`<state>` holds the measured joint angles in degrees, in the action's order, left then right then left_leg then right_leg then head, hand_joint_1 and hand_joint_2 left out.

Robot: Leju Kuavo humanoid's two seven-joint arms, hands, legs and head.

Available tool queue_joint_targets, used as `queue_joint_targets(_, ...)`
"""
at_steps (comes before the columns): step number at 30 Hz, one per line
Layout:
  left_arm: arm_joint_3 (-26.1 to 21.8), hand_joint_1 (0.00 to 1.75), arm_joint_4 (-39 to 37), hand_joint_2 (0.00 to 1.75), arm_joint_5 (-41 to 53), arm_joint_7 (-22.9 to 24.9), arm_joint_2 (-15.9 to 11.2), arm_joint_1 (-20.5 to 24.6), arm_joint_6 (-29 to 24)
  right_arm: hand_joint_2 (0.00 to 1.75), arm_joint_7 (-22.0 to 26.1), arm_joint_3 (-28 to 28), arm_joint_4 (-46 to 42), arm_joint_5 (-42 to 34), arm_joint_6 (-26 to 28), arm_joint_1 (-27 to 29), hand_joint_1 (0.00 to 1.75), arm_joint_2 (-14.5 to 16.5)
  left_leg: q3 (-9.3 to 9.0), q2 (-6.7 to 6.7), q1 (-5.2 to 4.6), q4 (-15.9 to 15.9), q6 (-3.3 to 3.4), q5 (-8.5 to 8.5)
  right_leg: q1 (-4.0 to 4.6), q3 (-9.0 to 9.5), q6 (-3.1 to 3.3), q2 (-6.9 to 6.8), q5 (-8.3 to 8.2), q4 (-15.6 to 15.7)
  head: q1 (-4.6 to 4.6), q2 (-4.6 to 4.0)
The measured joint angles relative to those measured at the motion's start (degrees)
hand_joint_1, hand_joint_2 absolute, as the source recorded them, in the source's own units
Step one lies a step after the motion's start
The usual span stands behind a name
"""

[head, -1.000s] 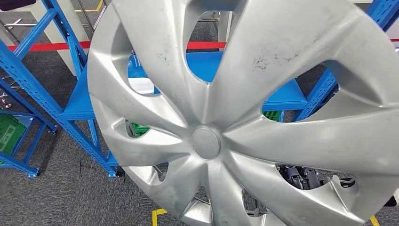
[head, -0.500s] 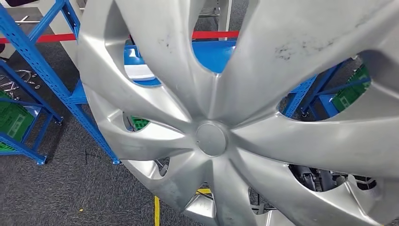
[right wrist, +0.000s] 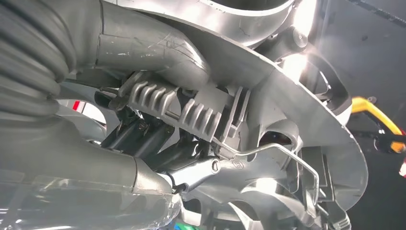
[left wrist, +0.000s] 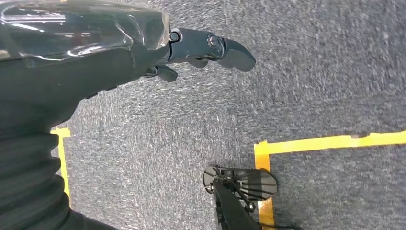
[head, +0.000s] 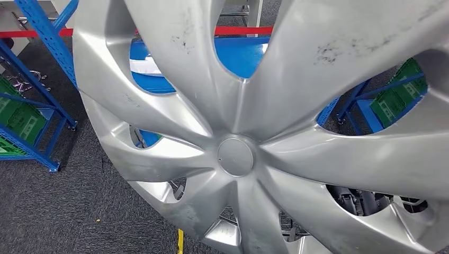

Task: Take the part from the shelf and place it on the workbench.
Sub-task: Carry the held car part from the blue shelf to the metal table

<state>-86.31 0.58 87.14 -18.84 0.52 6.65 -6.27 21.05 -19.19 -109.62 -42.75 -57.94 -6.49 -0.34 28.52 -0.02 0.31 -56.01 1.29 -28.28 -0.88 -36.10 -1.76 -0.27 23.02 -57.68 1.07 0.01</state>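
Now | silver hubcap held up close in right hand, fingers grasping its back | left hand released over carpet | blue shelf behind, green crates alongside.

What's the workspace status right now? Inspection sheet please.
Surface: grey carpet floor with yellow tape lines; workbench not seen.
Job's things: silver wheel cover held up close to the head camera, scuffed, off the shelf.
Clutter: green crates on the side racks; a white item on the blue shelf.
Hands: right hand grips the wheel cover from its back side, at the ribbed clips; left hand hangs over the floor, holding nothing, fingers apart.
Cables: wire retaining ring on the cover's back; otherwise nothing seen.
Surroundings: blue shelf behind the cover, red barrier tape.
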Motion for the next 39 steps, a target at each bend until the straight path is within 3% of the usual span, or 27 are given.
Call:
queue_joint_targets(1,0.0,0.0,-0.02,1.75,-0.11,-0.01,0.02,0.05,-0.08,1.75,-0.01,-0.04,0.02,-0.13,0.01,-0.01,1.75,-0.03,0.65,0.17,0.05,0.2,0.54,0.84,-0.02,-0.86,0.28,0.04,1.95,-1.87,-0.08,0.0)
queue_joint_targets(3,0.0,0.0,-0.03,1.75,-0.21,-0.02,0.06,0.15,-0.29,1.75,-0.07,-0.14,0.07,-0.33,0.04,-0.04,1.75,-0.1,2.48,0.33,-0.02,0.18,1.16,2.47,-0.08,-3.04,1.05,0.09,7.53,-8.93,-0.22,0.0)
queue_joint_targets(4,0.0,0.0,-0.03,1.75,-0.23,-0.03,0.07,0.16,-0.36,1.75,-0.12,-0.21,0.11,-0.39,0.06,-0.01,1.75,-0.16,3.54,0.38,-0.12,0.13,1.26,3.28,-0.1,-3.82,1.02,0.1,9.41,-12.82,-0.24,0.0)
queue_joint_targets(5,0.0,0.0,-0.04,1.75,-0.24,-0.04,0.1,0.16,-0.39,1.75,-0.16,-0.31,0.18,-0.4,0.07,0.01,1.75,-0.23,4.64,0.42,-0.21,0.06,1.28,4.07,-0.11,-4.0,0.68,0.1,10.07,-15.73,-0.25,-0.01)
queue_joint_targets(6,0.0,0.0,-0.04,1.75,-0.25,-0.04,0.14,0.15,-0.4,1.75,-0.19,-0.43,0.25,-0.41,0.07,0.03,1.75,-0.3,5.68,0.46,-0.28,-0.03,1.24,4.82,-0.11,-3.33,0.12,0.1,9.51,-16.8,-0.25,0.0)
queue_joint_targets(8,0.0,0.0,-0.05,1.75,-0.3,-0.07,0.26,0.16,-0.42,1.75,-0.27,-0.65,0.36,-0.48,0.07,0.03,1.75,-0.4,7.56,0.47,-0.32,-0.27,1.02,6.2,-0.1,0.94,-0.72,0.09,7.07,-12.93,-0.26,0.01)
queue_joint_targets(10,0.0,0.0,-0.07,1.75,-0.54,-0.14,0.4,0.15,-0.5,1.75,-0.4,-0.83,0.38,-0.61,0.08,-0.05,1.75,-0.42,8.95,0.41,-0.49,-0.72,0.57,7.37,0.1,7.72,-0.31,0.06,7.18,-3.72,-0.23,0.01)
queue_joint_targets(12,0.0,0.0,-0.09,1.75,-1.16,-0.29,0.52,0.12,-0.94,1.75,-0.48,-0.96,0.41,-0.73,0.08,-0.01,1.75,-0.46,9.63,0.41,-0.53,-0.9,-0.08,8.57,0.45,11.12,0.52,0.07,8.52,2.11,-0.17,0.01)
queue_joint_targets(14,0.0,0.0,-0.1,1.75,-1.84,-0.52,0.63,0.0,-1.58,1.75,-0.48,-1.0,0.46,-0.85,0.03,0.12,1.75,-0.55,10.02,0.35,-0.3,-0.89,-0.8,9.27,0.44,10.38,1.26,0.05,8.06,2.61,-0.16,0.01)
queue_joint_targets(15,0.0,0.0,-0.11,1.75,-2.02,-0.62,0.73,-0.11,-1.81,1.75,-0.48,-1.01,0.49,-0.87,-0.04,0.14,1.75,-0.57,10.35,0.29,-0.14,-1.49,-1.21,8.25,0.33,9.87,1.73,0.0,7.48,2.55,-0.15,0.01)
queue_joint_targets(16,-0.01,0.0,-0.13,1.75,-2.1,-0.7,0.83,-0.21,-1.97,1.75,-0.48,-1.01,0.51,-0.89,-0.14,0.14,1.75,-0.56,10.85,0.21,0.02,-3.06,-1.61,6.04,0.16,9.25,2.13,-0.06,6.77,2.59,-0.09,0.0)
queue_joint_targets(18,-0.01,0.0,-0.16,1.75,-2.12,-0.78,1.02,-0.3,-2.1,1.75,-0.48,-1.01,0.54,-0.88,-0.34,0.13,1.75,-0.55,12.17,0.15,0.31,-9.27,-2.33,-0.39,0.05,7.86,2.54,-0.1,5.32,2.52,-0.01,0.0)
queue_joint_targets(19,-0.02,0.0,-0.16,1.75,-2.12,-0.81,1.07,-0.29,-2.13,1.75,-0.48,-1.0,0.55,-0.88,-0.41,0.14,1.75,-0.55,12.73,0.16,0.4,-13.12,-2.6,-2.71,0.05,7.08,2.54,-0.09,4.6,2.44,0.02,0.0)
queue_joint_targets(20,-0.01,0.0,-0.16,1.75,-2.12,-0.84,1.09,-0.28,-2.14,1.75,-0.5,-1.0,0.57,-0.88,-0.46,0.18,1.75,-0.55,12.88,0.16,0.46,-16.24,-2.76,-3.48,0.05,6.2,2.47,-0.08,3.88,2.28,0.02,0.0)
queue_joint_targets(22,-0.01,0.0,-0.16,1.75,-2.09,-0.85,1.08,-0.27,-2.13,1.75,-0.57,-1.0,0.6,-0.89,-0.63,0.32,1.75,-0.56,10.79,0.16,0.59,-17.47,-2.81,-1.39,0.03,4.27,2.16,-0.04,2.67,1.75,0.04,-0.01)
queue_joint_targets(23,0.0,0.0,-0.16,1.75,-2.06,-0.85,1.04,-0.27,-2.09,1.75,-0.61,-1.01,0.6,-0.9,-0.75,0.39,1.75,-0.56,8.3,0.12,0.64,-15.05,-2.72,0.09,0.03,3.36,1.95,-0.01,2.2,1.41,0.05,-0.01)
queue_joint_targets(24,0.0,0.0,-0.16,1.75,-2.03,-0.85,0.99,-0.24,-2.04,1.75,-0.63,-1.01,0.6,-0.9,-0.85,0.43,1.75,-0.56,5.15,0.02,0.64,-11.09,-2.56,0.4,0.08,2.64,1.72,0.02,1.79,1.12,0.05,0.0)
queue_joint_targets(26,0.0,0.0,-0.16,1.75,-1.98,-0.85,0.86,-0.22,-1.86,1.75,-0.68,-1.01,0.6,-0.93,-0.98,0.41,1.75,-0.57,-0.02,-0.23,0.42,-3.42,-1.98,-0.89,0.24,1.81,1.12,-0.03,0.91,0.82,-0.01,0.01)
queue_joint_targets(27,0.0,0.0,-0.16,1.75,-1.96,-0.85,0.8,-0.23,-1.74,1.75,-0.75,-1.01,0.6,-0.93,-1.03,0.4,1.75,-0.56,-1.11,-0.31,0.2,-1.36,-1.58,-1.67,0.26,1.59,0.74,-0.1,0.39,0.85,-0.03,0.01)
queue_joint_targets(29,0.0,0.0,-0.16,1.75,-1.9,-0.8,0.68,-0.39,-1.33,1.75,-0.9,-1.01,0.62,-0.98,-1.14,0.41,1.75,-0.58,-0.77,-0.19,-0.04,-0.45,-0.53,-1.12,0.09,1.21,-0.01,-0.21,-0.45,0.92,-0.06,0.0)
queue_joint_targets(30,0.0,0.0,-0.16,1.75,-1.87,-0.76,0.62,-0.47,-1.1,1.75,-0.95,-1.01,0.63,-1.01,-1.22,0.45,1.75,-0.6,-0.32,-0.03,-0.07,-0.28,0.07,-0.47,-0.01,0.77,-0.13,-0.16,0.03,0.47,-0.07,-0.01)
queue_joint_targets(32,0.0,0.0,-0.16,1.75,-1.77,-0.7,0.42,-0.61,-0.6,1.75,-1.02,-0.99,0.65,-1.09,-1.41,0.5,1.75,-0.72,1.16,0.28,0.0,0.08,1.09,1.14,-0.1,-0.89,0.3,-0.06,3.89,-3.39,-0.25,-0.01)
queue_joint_targets(34,0.0,0.0,-0.16,1.75,-1.65,-0.67,0.19,-0.7,-0.37,1.75,-1.07,-0.99,0.67,-1.12,-1.59,0.6,1.75,-0.85,3.22,0.37,-0.26,-0.02,1.49,2.77,-0.11,-3.01,0.71,0.01,9.08,-10.92,-0.38,-0.01)
queue_joint_targets(35,0.0,0.0,-0.16,1.75,-1.57,-0.67,0.11,-0.75,-0.34,1.75,-1.08,-1.0,0.69,-1.12,-1.63,0.67,1.75,-0.91,4.31,0.39,-0.4,-0.06,1.53,3.58,-0.12,-3.54,0.52,0.02,10.33,-14.33,-0.39,-0.01)
queue_joint_targets(36,0.0,0.0,-0.16,1.75,-1.5,-0.66,0.05,-0.78,-0.31,1.75,-1.09,-1.01,0.72,-1.12,-1.66,0.72,1.75,-0.97,5.37,0.41,-0.53,-0.13,1.55,4.37,-0.12,-3.34,0.09,0.02,10.29,-16.3,-0.38,0.0)
queue_joint_targets(37,0.0,0.0,-0.16,1.75,-1.43,-0.66,0.01,-0.8,-0.26,1.75,-1.1,-1.01,0.74,-1.12,-1.68,0.76,1.75,-1.03,6.39,0.43,-0.64,-0.18,1.53,5.13,-0.1,-2.17,-0.44,0.02,9.2,-16.31,-0.39,0.0)
queue_joint_targets(39,0.0,0.0,-0.17,1.75,-1.21,-0.66,-0.01,-0.84,0.07,1.75,-1.13,-1.01,0.76,-1.06,-1.72,0.76,1.75,-1.1,8.2,0.38,-0.8,-0.37,1.34,6.62,0.03,3.21,-0.8,0.0,6.92,-10.34,-0.39,0.0)
